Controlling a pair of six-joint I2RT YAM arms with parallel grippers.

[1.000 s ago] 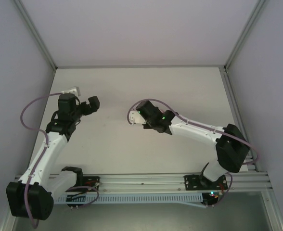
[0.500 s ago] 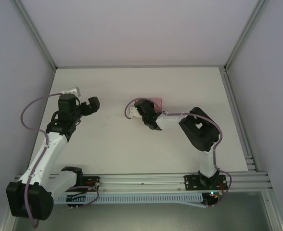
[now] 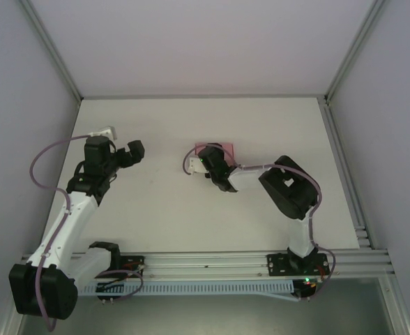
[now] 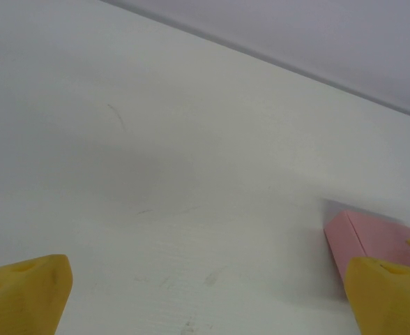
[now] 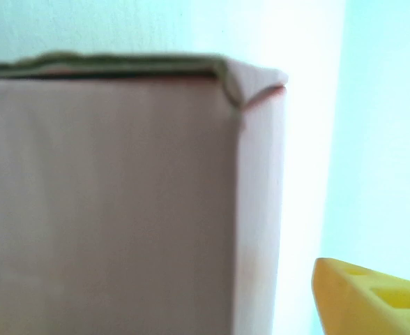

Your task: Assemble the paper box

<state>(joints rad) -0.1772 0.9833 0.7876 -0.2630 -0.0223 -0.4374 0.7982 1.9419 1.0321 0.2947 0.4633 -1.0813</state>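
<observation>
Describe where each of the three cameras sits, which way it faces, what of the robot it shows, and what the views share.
Top external: above and behind the bases, looking down at the table; both arms, left gripper and right gripper show.
Left wrist: on the left arm, looking low across the table; its two yellow fingers, wide apart.
Right wrist: on the right arm, facing the paper box close up; one yellow finger.
Shared: all three see the paper box.
</observation>
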